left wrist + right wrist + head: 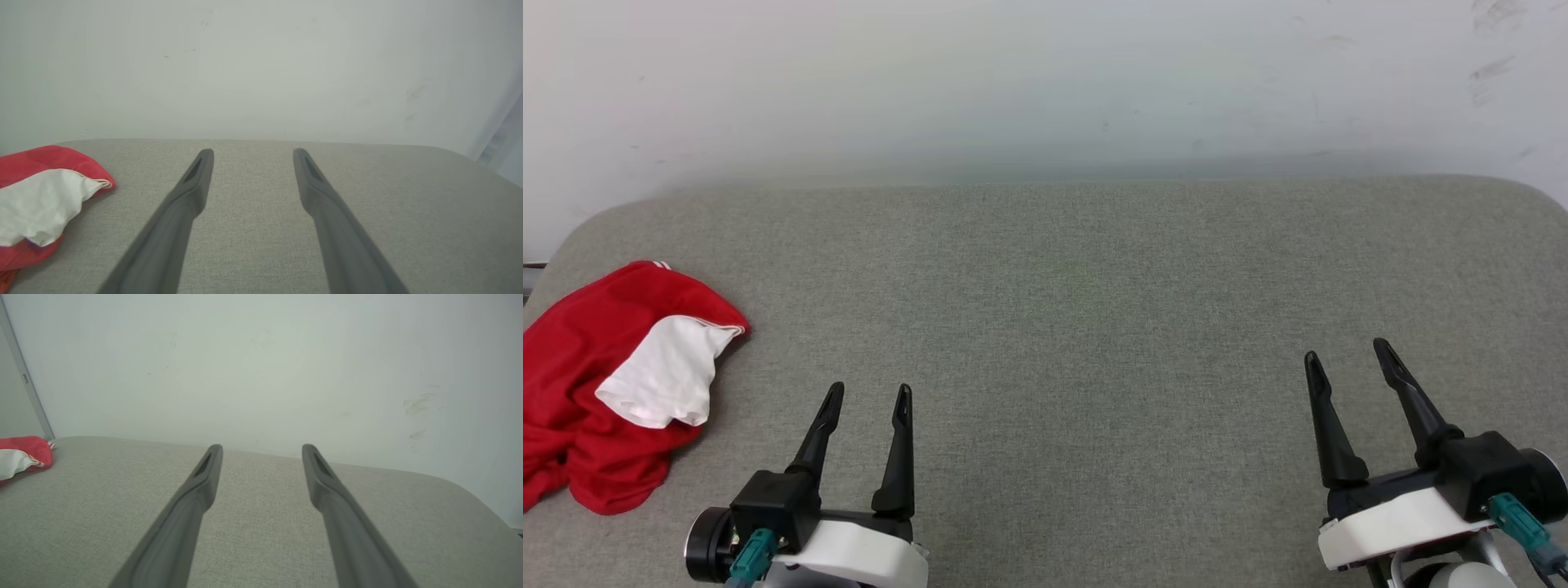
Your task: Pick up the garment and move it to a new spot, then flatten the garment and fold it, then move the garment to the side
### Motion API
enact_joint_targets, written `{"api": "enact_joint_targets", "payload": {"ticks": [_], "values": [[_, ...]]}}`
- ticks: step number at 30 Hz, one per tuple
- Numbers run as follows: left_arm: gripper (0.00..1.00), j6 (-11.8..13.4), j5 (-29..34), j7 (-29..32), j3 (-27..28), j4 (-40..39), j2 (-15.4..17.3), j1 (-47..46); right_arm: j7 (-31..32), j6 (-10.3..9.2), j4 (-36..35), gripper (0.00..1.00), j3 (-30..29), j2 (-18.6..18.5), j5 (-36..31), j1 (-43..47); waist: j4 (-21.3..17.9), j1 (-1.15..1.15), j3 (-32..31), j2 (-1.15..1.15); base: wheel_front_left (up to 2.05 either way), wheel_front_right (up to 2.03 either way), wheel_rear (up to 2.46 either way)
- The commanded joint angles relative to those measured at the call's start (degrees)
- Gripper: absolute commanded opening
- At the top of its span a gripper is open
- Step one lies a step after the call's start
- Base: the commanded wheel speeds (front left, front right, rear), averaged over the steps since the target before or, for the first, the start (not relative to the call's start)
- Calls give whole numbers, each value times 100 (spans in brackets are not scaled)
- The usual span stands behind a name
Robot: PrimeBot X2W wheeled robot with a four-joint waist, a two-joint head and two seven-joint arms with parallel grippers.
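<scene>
1. While nothing of the task looks begun, the head view has the garment [580, 343] crumpled at the lower left of the frame, on the edge of the grey fabric-covered desk [1054, 327], with a white sleeve uppermost. The left claw [869, 390] and the right claw [1346, 351] both stand spread and empty.
2. In the left wrist view, the left claw [253, 152] gapes over bare fabric, with the garment [41, 196] heaped near the left edge.
3. In the right wrist view, the right claw [262, 447] is likewise parted and holds nothing. The garment [20, 455] sits far off at the left edge. I'd judge that picking up, moving, flattening, folding and setting aside all remain. A pale, scuffed wall [261, 355] backs the desk.
</scene>
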Motion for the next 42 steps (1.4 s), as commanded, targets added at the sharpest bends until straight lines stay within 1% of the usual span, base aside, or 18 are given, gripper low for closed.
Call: {"api": "enact_joint_targets", "payload": {"ticks": [1, 3, 6, 9, 14, 15, 19, 23, 27, 31, 37, 42], "values": [[100, 60, 135, -52, -41, -51, 33, 1, -57, -2, -71, 100, 19, 7, -166, -4, -1, 0, 1, 0, 0, 0, 0], [100, 105, 210, -84, -82, -65, 54, 10, -79, -2, -90, 100, 27, 7, -258, 11, -4, 0, 4, 0, 0, 0, 0], [100, 97, 85, -112, -5, -59, 0, 53, -118, -2, -119, 100, 46, 7, -359, 36, -7, 0, 8, 0, 0, 0, 0], [100, -33, 75, -144, 95, -30, -50, 65, -144, -2, -146, 100, 50, 8, -287, 59, -10, 0, 18, 0, 0, 0, 0], [100, -266, 114, -198, 283, 23, -118, 107, -196, -2, -102, 100, 64, 8, 257, 108, -10, 0, 27, 0, 0, 0, 0], [100, -396, 237, -240, 355, 62, -150, 139, -241, -2, 25, 100, 111, 8, 613, 127, -8, 0, 22, 0, 0, 0, 0], [100, -445, 407, -289, 357, 96, -163, 167, -278, -2, 106, 100, 87, 9, 693, 141, -11, 0, 16, 0, 0, 0, 0], [100, -479, 471, -321, 318, 131, -163, 189, -318, -2, 139, 100, 97, 9, 631, 155, -16, 0, 16, 0, 0, 0, 0], [100, -505, 333, -314, 290, 195, -164, 171, -314, -2, 170, 100, 83, 9, 676, 154, -17, 0, 16, 0, 0, 0, 0], [100, -522, 26, -314, 367, 289, -164, 170, -314, -2, 203, 100, 96, 9, 680, 162, -14, 0, 5, 0, 0, 0, 0], [100, -561, 14, -314, 360, 349, -163, 151, -314, -2, 224, 100, 129, 9, 677, 171, 27, 0, -22, 0, 0, 0, 0], [100, -574, 44, -314, 365, 370, -164, 111, -314, -2, 210, 100, 158, 9, 684, 214, 157, 0, -38, 0, 0, 0, 0]]}}
